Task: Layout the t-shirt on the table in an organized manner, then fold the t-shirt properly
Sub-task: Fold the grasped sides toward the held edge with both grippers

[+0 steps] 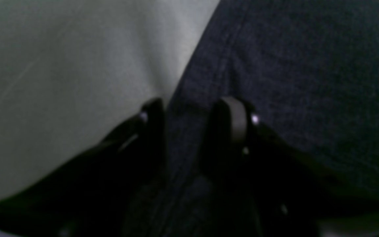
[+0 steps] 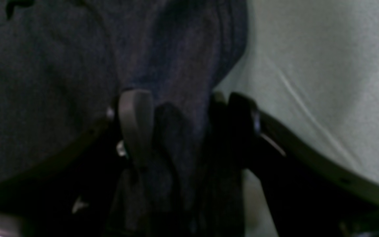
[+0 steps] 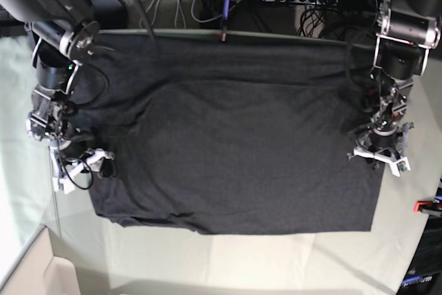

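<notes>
1. The t-shirt (image 3: 235, 136) lies spread out flat on the table (image 3: 228, 260). It covers most of the middle and reaches the far edge.
2. The near edge of the table is bare in front of the shirt.
3. The left gripper (image 3: 379, 148) is low at one side edge of the shirt, near that side of the table.
4. In the left wrist view, the left gripper (image 1: 192, 115) has its jaws partly apart. The shirt's edge (image 1: 275, 82) lies between them. I cannot tell if they squeeze it.
5. The right gripper (image 3: 86, 164) is low at the other side edge of the shirt.
6. In the right wrist view, the right gripper (image 2: 184, 108) has its jaws wide apart. A bunch of shirt cloth (image 2: 179, 141) sits between them.
</notes>
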Controlling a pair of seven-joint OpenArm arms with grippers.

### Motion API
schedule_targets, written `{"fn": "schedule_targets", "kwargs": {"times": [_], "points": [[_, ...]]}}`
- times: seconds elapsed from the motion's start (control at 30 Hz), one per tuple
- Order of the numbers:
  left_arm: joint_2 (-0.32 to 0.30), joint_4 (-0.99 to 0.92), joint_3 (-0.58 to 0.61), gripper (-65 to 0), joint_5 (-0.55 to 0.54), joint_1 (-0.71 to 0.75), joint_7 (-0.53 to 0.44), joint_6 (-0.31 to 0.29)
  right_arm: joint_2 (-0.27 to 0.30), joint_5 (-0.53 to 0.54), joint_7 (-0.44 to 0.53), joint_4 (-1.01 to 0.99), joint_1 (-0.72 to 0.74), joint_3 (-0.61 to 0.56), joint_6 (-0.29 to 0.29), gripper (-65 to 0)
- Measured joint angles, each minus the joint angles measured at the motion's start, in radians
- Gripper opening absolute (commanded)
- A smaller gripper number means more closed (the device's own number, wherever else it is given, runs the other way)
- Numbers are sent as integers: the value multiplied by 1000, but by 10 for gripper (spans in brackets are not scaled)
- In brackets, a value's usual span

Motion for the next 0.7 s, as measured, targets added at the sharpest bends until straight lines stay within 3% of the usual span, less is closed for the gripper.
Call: {"fn": "schedule_targets", "kwargs": {"times": [0.13, 0.3, 0.5, 0.57, 0.7], "points": [[0, 0, 0, -432, 0, 0, 2, 0, 0, 0, 0, 0, 0, 0, 0, -289], [-1, 13, 0, -650, -3, 2, 10, 0, 0, 0, -1, 3, 1, 0, 0, -288], [-3, 46, 0, -650, -4, 8, 18, 1, -14, -3, -9, 7, 9, 3, -2, -294], [-4, 46, 0, -650, -5, 8, 19, 1, -14, -5, -15, 7, 12, 0, -2, -335], [-6, 46, 0, -650, -8, 8, 19, 0, -16, -11, -16, 7, 9, 0, -2, -535]]}}
